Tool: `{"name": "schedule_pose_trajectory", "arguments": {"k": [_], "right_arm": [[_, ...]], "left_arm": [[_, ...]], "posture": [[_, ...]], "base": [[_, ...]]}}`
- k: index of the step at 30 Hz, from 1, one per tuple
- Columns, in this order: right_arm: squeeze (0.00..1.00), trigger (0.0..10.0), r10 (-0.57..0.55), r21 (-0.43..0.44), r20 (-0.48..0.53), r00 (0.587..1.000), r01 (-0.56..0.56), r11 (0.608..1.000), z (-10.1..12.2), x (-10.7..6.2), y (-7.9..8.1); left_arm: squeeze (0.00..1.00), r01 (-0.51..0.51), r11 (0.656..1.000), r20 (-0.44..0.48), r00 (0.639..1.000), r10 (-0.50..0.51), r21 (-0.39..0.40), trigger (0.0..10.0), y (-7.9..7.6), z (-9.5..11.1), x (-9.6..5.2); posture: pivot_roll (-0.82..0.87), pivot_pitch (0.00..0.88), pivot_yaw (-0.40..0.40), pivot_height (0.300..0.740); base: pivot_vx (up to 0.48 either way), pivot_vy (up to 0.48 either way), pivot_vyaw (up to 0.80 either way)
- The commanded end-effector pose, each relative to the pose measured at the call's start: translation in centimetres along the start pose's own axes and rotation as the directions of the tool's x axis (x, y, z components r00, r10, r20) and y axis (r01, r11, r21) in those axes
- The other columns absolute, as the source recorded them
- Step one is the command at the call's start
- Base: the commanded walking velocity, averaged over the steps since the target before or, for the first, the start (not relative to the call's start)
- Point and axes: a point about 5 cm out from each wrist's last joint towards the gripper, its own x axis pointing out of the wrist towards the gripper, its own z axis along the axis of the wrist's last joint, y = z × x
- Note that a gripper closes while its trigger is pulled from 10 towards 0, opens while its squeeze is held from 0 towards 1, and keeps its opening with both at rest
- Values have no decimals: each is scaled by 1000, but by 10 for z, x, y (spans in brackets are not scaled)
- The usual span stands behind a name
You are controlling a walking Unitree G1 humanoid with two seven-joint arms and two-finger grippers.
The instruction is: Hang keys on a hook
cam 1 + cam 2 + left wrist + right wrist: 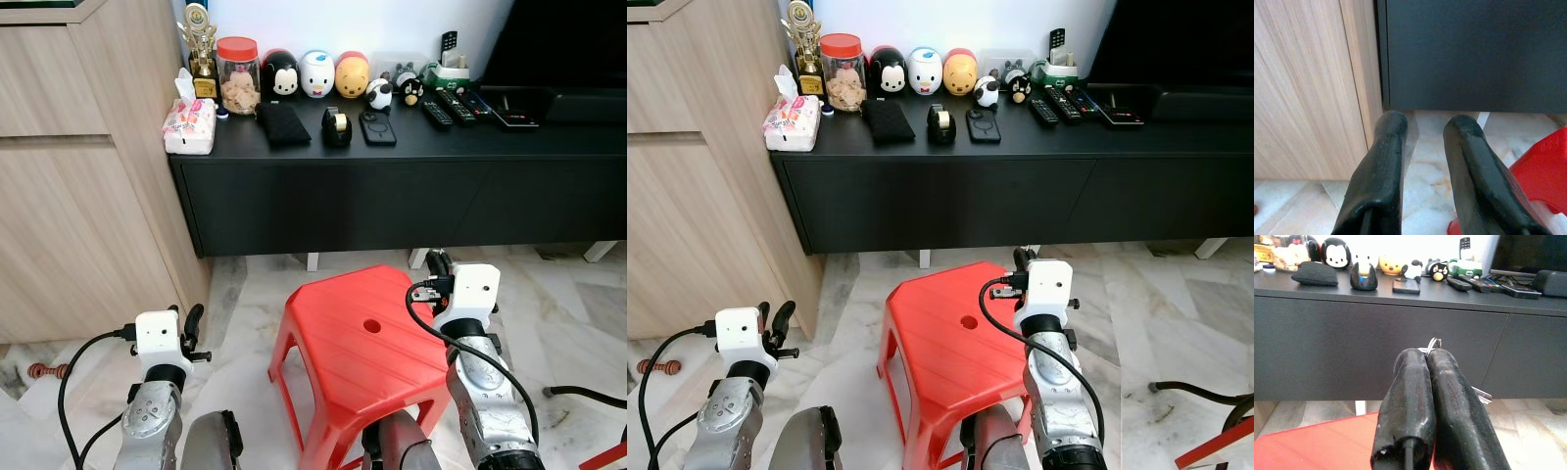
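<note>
My right gripper (1426, 355) is shut on a bunch of keys. A silver key ring (1433, 342) pokes up between the fingertips, and a key blade (1482, 394) sticks out beside one finger. This gripper (437, 262) is held over the far edge of a red plastic stool (343, 338) and points at the black console (392, 201). A small black tape dispenser sits on the console top among other items; I cannot make out a hook. My left gripper (1425, 128) is open and empty, low by the wooden cabinet (78, 196).
On the console top are a tissue pack (189, 127), a jar (238, 74), a trophy (201, 49), toy figures (316, 72), a black pouch (283, 124), a phone (377, 127) and remotes (456, 106). A television (568, 49) stands at the right. The floor is marble tile (558, 313).
</note>
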Motion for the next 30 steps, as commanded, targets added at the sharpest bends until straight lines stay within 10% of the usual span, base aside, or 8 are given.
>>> {"name": "schedule_pose_trajectory", "arguments": {"k": [1,30], "right_arm": [[0,10000,-17,14,12,1000,17,1000,6,4,-4],[0,10000,2,38,-8,1000,-1,999,4,5,3]], "left_arm": [[0,0,1000,-7,1000,0,-18,10000,0,-2,1],[0,8,1000,1,1000,-8,-18,10000,2,0,1]], "posture": [[-32,0,-90,577],[-24,0,-76,577]], "base": [[-285,0,0],[-323,0,0]]}}
